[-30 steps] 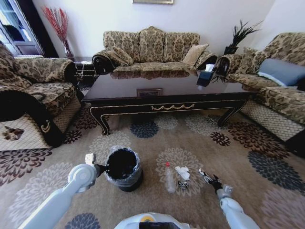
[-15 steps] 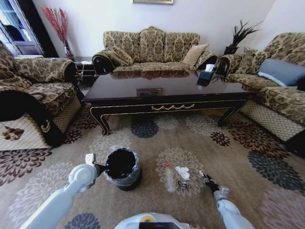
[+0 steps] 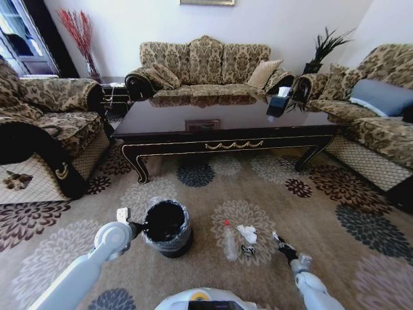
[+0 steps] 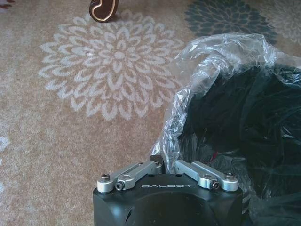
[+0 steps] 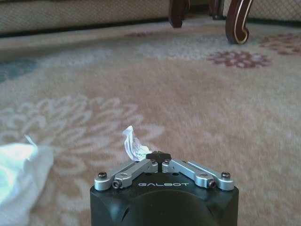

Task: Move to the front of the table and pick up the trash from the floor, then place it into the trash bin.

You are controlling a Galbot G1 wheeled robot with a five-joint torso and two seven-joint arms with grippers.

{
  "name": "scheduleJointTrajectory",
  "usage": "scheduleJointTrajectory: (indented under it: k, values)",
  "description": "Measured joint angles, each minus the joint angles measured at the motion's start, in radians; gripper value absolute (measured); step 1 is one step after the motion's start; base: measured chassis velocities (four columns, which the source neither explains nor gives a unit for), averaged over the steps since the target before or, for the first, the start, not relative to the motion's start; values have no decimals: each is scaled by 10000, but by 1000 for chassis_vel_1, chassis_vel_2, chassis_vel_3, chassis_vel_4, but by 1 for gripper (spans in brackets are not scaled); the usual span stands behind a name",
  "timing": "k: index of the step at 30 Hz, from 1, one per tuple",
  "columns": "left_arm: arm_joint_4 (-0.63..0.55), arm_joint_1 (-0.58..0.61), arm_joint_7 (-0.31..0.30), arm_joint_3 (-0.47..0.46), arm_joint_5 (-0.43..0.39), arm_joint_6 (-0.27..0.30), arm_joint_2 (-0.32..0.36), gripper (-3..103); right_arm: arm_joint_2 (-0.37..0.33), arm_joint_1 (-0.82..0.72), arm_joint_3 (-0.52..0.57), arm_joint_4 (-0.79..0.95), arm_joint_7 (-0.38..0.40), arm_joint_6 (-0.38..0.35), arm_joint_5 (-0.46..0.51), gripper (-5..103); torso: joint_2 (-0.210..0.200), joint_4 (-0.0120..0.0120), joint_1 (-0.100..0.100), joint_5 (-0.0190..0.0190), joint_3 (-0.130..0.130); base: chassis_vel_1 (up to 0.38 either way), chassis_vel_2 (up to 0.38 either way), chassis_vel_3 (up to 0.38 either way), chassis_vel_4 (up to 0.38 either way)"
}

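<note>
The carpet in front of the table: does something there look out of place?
Yes. Litter lies loose on the carpet beside the trash bin instead of in it: a clear bottle on its side, a white paper wad and a small dark scrap.

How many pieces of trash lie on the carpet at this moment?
3, all between the bin and the right gripper: a clear bottle nearest the bin, a white paper wad beside it, and a small dark scrap under the wad. Smaller bits could be hidden.
</note>
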Motion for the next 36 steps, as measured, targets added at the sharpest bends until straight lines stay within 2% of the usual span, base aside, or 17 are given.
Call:
scheduleJointTrajectory:
  k: [8, 11, 13, 16, 17, 21, 22, 25, 30, 36]
  values:
    - [-64, -29, 4, 145, 47, 0, -51, 0, -170, -909, 239, 1769, 173, -146, 333, 0, 0, -1, 0, -1, 0, 0, 0, 0, 0]
    - [-134, -257, 0, 548, 83, 1, -115, 0, -285, -1687, 458, 3469, 319, -269, 496, 0, 1, -1, 0, 0, -1, 0, 0, 0, 0]
    - [-139, -313, -5, 639, 82, 1, -116, 0, -300, -1819, 497, 3781, 343, -292, 522, 0, 0, -1, 0, -1, -1, 0, 0, 0, 0]
    - [-140, -579, -52, 1150, 105, 0, -166, 0, -310, -2691, 654, 5594, 449, -408, 538, 0, 0, -1, 0, 0, 0, 0, 0, 0, 0]
    - [-140, -579, -52, 1150, 105, 0, -166, 0, -310, -2691, 654, 5594, 449, -408, 538, 0, 0, -1, 0, 0, 0, 0, 0, 0, 0]
    - [-139, -809, -78, 1769, 245, 0, -285, 0, -208, -3796, 722, 8171, 614, -612, 332, 0, 0, -1, 0, -3, -1, 0, 0, 0, 0]
    - [-139, -809, -78, 1769, 245, 0, -285, 0, -208, -3796, 722, 8171, 614, -612, 332, 0, 0, -1, 0, -3, -1, 0, 0, 0, 0]
    - [-129, -924, -105, 2271, 524, 1, -564, 0, -151, -4351, 600, 9735, 825, -779, -39, 0, 1, 0, 0, -1, -1, 0, 0, 0, 0]
    - [-130, -945, -213, 2717, 795, 1, -958, 0, -164, -4828, 227, 11190, 978, -871, -557, 0, 1, -1, 0, -2, -1, 0, 0, 0, 0]
    - [-183, -1027, -284, 2953, 903, 1, -888, 0, -442, -5337, -611, 12718, 1190, -1077, -1138, 0, 1, 0, 0, 0, -1, 0, 0, 0, 0]
